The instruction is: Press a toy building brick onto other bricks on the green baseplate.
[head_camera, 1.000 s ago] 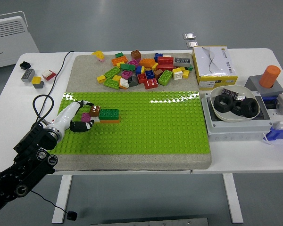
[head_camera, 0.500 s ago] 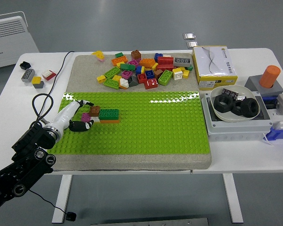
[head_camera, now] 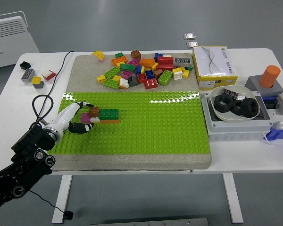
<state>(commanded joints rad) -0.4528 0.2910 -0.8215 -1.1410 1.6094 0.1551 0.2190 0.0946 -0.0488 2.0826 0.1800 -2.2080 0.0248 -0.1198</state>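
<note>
Head view: a white desk (head_camera: 132, 165) is seen from above, with a grey mat carrying a green baseplate (head_camera: 151, 127) on its near half.
Left hand (head_camera: 82, 120): it is reached in from the near left corner over the baseplate's left part; its white and black fingers (head_camera: 80, 127) are curled towards a small brown brick (head_camera: 94, 112) and a pink brick (head_camera: 87, 118), but whether either is truly gripped cannot be told.
Right hand: not seen.
Brick stack (head_camera: 108, 115): a dark green brick is seated on an orange one, at the left of the baseplate, just right of the fingertips.
Key relation: the stack lies to the right of the hand and touches, or nearly touches, the brown brick; its long axis runs left to right, at a slant to the reach of the arm.
Loose bricks (head_camera: 141, 70): a mixed pile is left on the mat's far part, well apart from the hand.
Next move, as judged: a short downward press over the stack is called for, with the studs lined up.
Risk, as judged: a tilted brick would be left half seated.
</note>
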